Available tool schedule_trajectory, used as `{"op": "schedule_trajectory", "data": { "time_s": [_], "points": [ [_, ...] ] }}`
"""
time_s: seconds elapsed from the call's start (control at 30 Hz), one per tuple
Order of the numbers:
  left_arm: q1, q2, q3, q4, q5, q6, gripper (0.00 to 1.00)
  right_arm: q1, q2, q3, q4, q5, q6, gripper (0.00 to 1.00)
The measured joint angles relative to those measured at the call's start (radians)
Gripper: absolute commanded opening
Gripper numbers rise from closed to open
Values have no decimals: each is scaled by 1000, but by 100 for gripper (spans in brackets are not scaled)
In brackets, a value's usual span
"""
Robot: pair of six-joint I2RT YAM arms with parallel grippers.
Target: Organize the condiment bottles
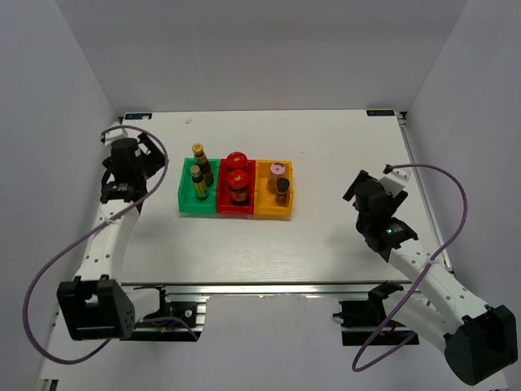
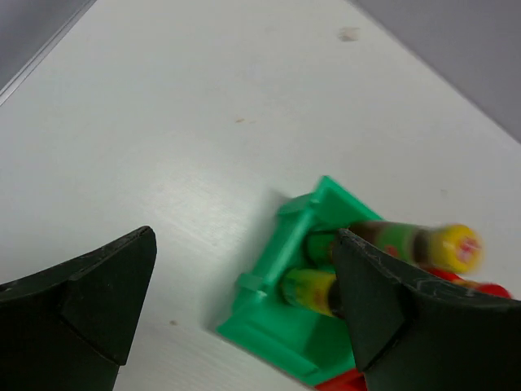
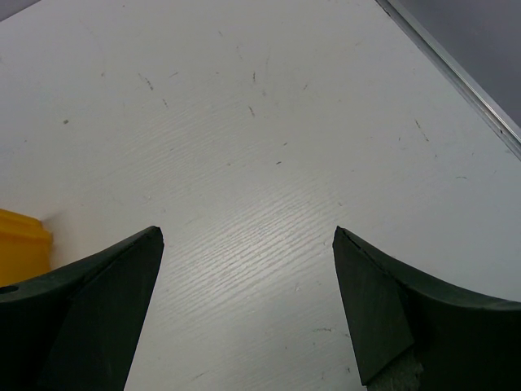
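In the top view three bins stand side by side mid-table. The green bin (image 1: 186, 195) holds the tall dark yellow-capped bottle (image 1: 202, 163) and the small yellow bottle (image 1: 198, 182). The red bin (image 1: 223, 195) holds two squat red-lidded jars (image 1: 237, 162) (image 1: 238, 187). The orange bin (image 1: 264, 204) holds the pink shaker (image 1: 278, 171) and the small dark shaker (image 1: 282, 190). My left gripper (image 1: 155, 159) is open and empty, left of the green bin (image 2: 277, 326). My right gripper (image 1: 355, 189) is open and empty, right of the bins. The left wrist view shows both yellow bottles (image 2: 415, 243) (image 2: 309, 287).
The white table (image 1: 326, 147) has a metal rail along its right edge (image 3: 456, 73). A corner of the orange bin (image 3: 20, 244) shows at the left of the right wrist view. Purple cables loop from both arms near the table's front corners.
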Motion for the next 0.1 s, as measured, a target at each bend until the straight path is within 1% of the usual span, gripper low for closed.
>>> {"op": "schedule_trajectory", "data": {
  "time_s": [0.07,0.1],
  "points": [
    [95,46,-27,-2,53,-26,98,0,0,0,3,0,-2,89],
    [123,56,-43,-3,64,-35,98,0,0,-2,6,0,-3,90]
  ]
}}
